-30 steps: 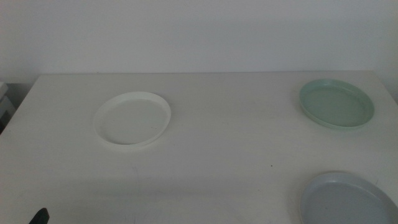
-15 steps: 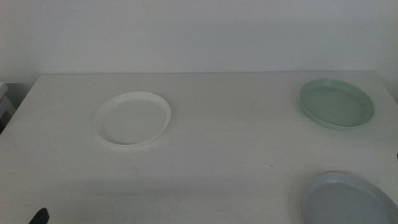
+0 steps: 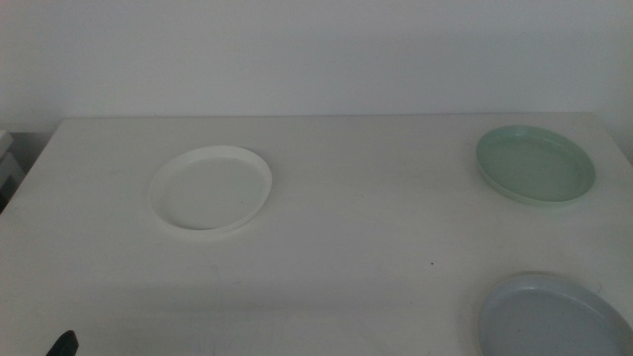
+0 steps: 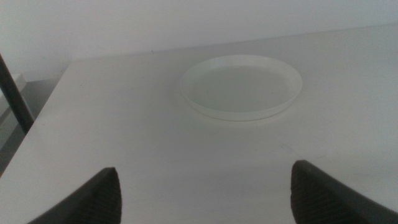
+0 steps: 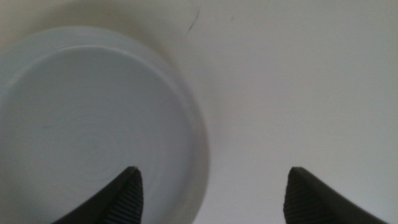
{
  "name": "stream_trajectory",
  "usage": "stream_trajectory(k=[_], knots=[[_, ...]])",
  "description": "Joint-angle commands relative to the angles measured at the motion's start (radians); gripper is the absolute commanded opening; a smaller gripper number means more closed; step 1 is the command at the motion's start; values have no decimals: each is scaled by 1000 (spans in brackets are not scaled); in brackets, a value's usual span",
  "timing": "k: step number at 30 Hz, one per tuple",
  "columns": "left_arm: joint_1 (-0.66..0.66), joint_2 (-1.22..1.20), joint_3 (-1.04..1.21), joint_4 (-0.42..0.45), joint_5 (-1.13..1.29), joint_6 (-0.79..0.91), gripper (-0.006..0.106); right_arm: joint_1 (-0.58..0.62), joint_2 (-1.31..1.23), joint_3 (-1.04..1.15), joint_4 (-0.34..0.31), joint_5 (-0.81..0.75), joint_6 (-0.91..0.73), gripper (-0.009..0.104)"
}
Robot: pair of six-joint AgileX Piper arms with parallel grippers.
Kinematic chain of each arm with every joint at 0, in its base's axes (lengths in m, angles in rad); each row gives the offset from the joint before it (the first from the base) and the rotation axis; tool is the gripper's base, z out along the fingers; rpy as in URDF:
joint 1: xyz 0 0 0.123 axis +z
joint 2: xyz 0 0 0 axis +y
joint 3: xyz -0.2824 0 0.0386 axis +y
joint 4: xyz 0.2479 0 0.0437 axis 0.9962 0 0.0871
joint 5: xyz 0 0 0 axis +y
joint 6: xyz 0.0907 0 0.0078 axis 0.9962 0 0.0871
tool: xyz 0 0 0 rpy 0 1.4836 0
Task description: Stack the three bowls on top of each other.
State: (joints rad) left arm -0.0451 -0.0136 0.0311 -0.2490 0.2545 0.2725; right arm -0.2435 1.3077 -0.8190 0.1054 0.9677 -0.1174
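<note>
three bowls lie on the desk (image 3: 356, 227), one of each colour, all apart and none stacked. the white bowl (image 3: 211, 188) sits left of centre. the green bowl (image 3: 535, 164) sits toward the far right corner. the grey bowl (image 3: 554, 318) sits at the near right, cut by the middle view's lower edge. all three are empty; each shows only its own bare inside.

two pincers show. the left pincer (image 4: 205, 190) is released, its two dark jaws wide apart and holding nothing; it hangs low over the near left part of the desk, and the white bowl (image 4: 241, 86) lies ahead of it, well apart. in the middle view only a dark tip (image 3: 62, 343) of it shows at the bottom left edge. the right pincer (image 5: 211, 196) is also released, jaws spread and empty, above the grey bowl (image 5: 87, 130); the bowl's rim lies between the jaws, with one jaw over its inside and the other over bare desk.
</note>
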Motion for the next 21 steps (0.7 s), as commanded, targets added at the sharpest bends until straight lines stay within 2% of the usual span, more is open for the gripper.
stream_trajectory(k=[1, 6, 11, 21], knots=[[-2, -7, -5, -6, -79, -5, 105, -11, 19, -18, -6, -55, -104, 53], [-2, -7, -5, -6, -79, -5, 105, -11, 102, -18, 42, -107, -174, 44], [-2, -7, -5, -6, -79, -5, 105, -11, 171, -18, 46, -117, -210, 39], [-2, -7, -5, -6, -79, -5, 105, -11, 300, -18, 55, -134, -210, 38]])
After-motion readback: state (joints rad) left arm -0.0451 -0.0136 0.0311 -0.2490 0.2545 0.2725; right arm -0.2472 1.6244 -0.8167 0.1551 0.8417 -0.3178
